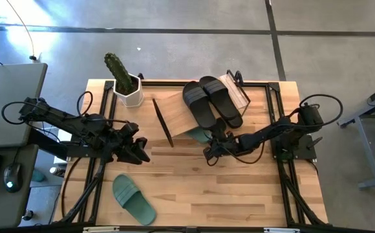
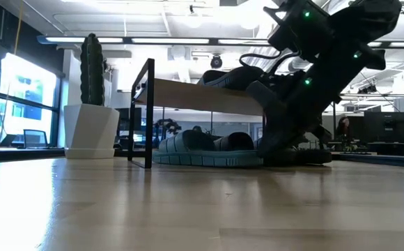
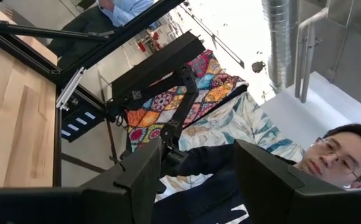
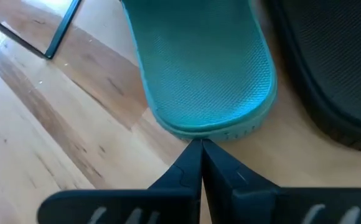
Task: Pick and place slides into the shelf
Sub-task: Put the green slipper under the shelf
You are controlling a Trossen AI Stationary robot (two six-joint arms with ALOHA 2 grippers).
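Observation:
The shelf (image 1: 172, 115) stands at the table's far middle, with two black slides (image 1: 211, 101) lying on its top board. Under the shelf, one sage green slide (image 4: 199, 62) rests sole-down on the table, next to a black slide (image 4: 330, 74). My right gripper (image 4: 200, 144) is shut, low at this green slide's near end. A second green slide (image 1: 134, 199) lies on the table near its near left corner. My left gripper (image 1: 138, 150) hovers open over the left half of the table, tipped up toward the room. The other slides are hidden. My right gripper has its shut fingertips (image 4: 193, 155) against the rim of the green slide's rounded near end (image 4: 200, 133). The fingers come slanting down from the near side, low over the table, along the slide's length. The slide lies flat on the table under the shelf.
A white pot with a cactus (image 1: 127, 85) stands left of the shelf at the far edge. The shelf's black wire legs (image 2: 148, 115) frame the space under the board. Bare wood lies across the table's near half. A person (image 3: 330, 162) sits beyond the table.

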